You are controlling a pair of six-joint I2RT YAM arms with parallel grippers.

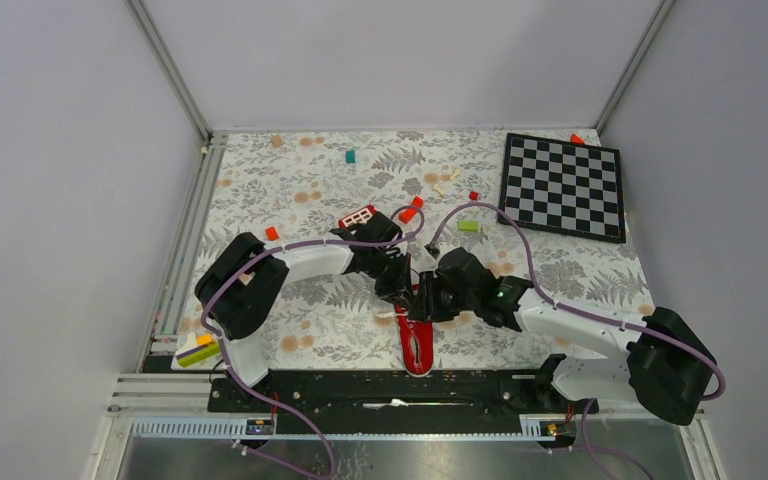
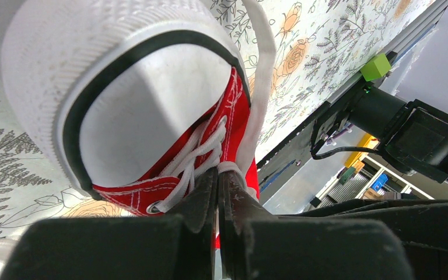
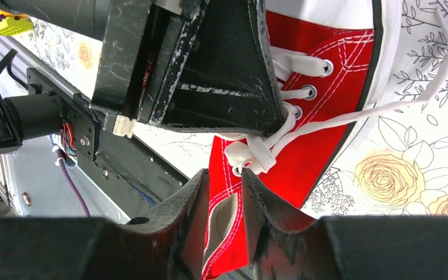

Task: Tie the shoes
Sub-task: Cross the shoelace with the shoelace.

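The small red canvas shoe (image 1: 416, 345) had no bow yet; the left gripper (image 2: 217, 175) pinched its white lace (image 2: 261, 87), and the right gripper (image 3: 226, 176) sat slightly open.

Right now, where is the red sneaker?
Top view: the sneaker lies centre-front, just beyond the black base rail, its far end under the left hand and right hand.

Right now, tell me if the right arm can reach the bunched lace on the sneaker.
Probably yes: the right tool hangs open just short of the white lace bunched on the sneaker, nothing between them. The left tool, shut on that lace, crowds it.
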